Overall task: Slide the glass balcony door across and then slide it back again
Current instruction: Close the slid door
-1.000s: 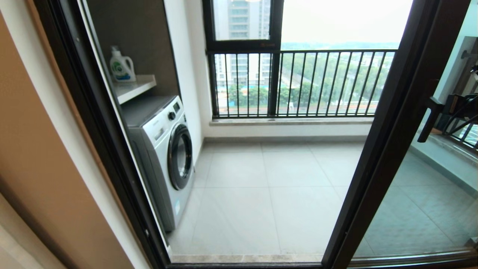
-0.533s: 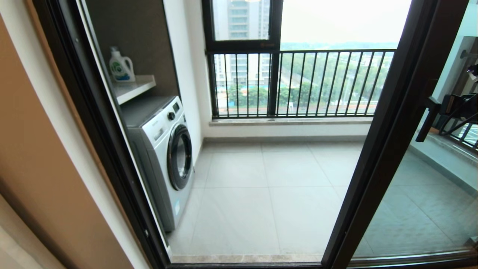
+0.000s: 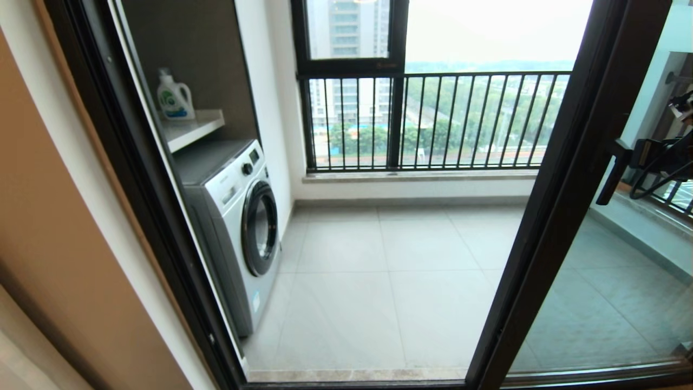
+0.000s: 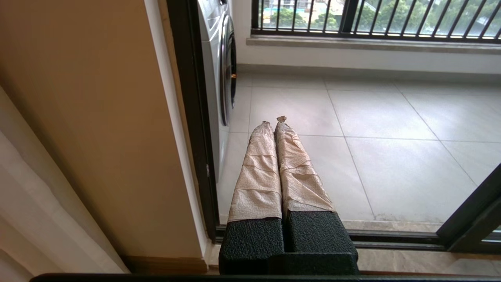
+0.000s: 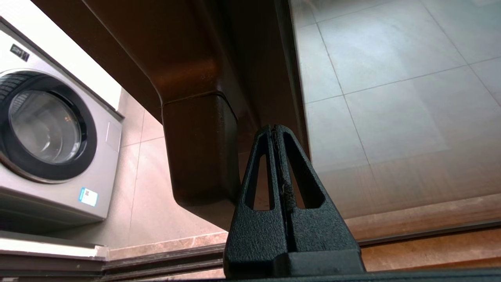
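Note:
The glass balcony door (image 3: 563, 195) stands slid far to the right, its dark brown stile slanting across the head view, with clear glass (image 3: 612, 303) beyond it. Its dark bar handle (image 3: 609, 179) juts from the stile. My right gripper (image 3: 641, 153) is shut and empty, pressed against the handle's right side. In the right wrist view its tips (image 5: 274, 127) lie beside the handle (image 5: 201, 149), close to the door frame (image 5: 258, 58). My left gripper (image 4: 274, 119), tape-wrapped and shut on nothing, hangs low by the left jamb (image 4: 191, 117).
On the balcony, a washing machine (image 3: 243, 227) sits at the left under a shelf with a detergent bottle (image 3: 174, 97). A black-framed window with railing bars (image 3: 433, 119) closes the far side. The floor track (image 3: 352, 375) runs along the threshold, with tan wall (image 3: 54, 244) at left.
The door's stile and handle have shifted slightly to the left, and my right gripper has moved left with the handle. The left arm has not moved.

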Tool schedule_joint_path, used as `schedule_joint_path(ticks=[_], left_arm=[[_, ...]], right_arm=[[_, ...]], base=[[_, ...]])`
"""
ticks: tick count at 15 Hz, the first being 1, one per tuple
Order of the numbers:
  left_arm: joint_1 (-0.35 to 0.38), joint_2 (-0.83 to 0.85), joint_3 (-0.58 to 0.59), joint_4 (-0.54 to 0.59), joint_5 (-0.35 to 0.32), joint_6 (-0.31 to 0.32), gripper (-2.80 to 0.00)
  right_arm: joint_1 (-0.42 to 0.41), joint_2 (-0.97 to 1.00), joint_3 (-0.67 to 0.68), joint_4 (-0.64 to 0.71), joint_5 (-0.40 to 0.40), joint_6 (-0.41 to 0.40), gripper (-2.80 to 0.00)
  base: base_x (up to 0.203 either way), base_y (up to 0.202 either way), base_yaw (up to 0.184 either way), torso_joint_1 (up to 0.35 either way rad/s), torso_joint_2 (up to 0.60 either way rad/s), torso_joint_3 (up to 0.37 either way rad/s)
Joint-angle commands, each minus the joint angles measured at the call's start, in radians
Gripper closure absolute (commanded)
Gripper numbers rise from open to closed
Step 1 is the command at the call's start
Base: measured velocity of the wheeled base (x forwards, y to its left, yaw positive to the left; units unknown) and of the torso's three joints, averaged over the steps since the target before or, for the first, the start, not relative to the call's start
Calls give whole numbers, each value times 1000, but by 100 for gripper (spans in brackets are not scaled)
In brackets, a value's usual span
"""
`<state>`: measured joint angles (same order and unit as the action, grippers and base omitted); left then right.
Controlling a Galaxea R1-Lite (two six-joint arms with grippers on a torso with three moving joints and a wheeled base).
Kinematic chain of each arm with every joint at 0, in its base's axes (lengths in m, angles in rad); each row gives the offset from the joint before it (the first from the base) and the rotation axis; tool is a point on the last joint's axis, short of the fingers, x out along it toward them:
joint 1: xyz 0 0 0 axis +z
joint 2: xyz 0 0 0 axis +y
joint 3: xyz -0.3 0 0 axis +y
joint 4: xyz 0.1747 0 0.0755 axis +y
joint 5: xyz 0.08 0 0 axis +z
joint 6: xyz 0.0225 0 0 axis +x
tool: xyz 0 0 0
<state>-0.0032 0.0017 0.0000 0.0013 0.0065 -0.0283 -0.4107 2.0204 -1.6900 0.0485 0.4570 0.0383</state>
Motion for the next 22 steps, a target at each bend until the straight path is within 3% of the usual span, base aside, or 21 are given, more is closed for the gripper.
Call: schedule_joint_path(ticks=[1, 7, 22], left_arm=[[0, 0, 0, 0, 0, -1, 0], [0, 0, 0, -1, 0, -1, 0], [0, 0, 0, 0, 0, -1, 0]], right_arm=[[15, -6, 1, 2, 8, 1, 0], [71, -24, 10, 2, 4, 4, 0], [369, -62, 65, 1, -170, 34, 0]], base=[[0, 0, 0, 0, 0, 0], [0, 0, 0, 0, 0, 0], [0, 0, 0, 0, 0, 0]])
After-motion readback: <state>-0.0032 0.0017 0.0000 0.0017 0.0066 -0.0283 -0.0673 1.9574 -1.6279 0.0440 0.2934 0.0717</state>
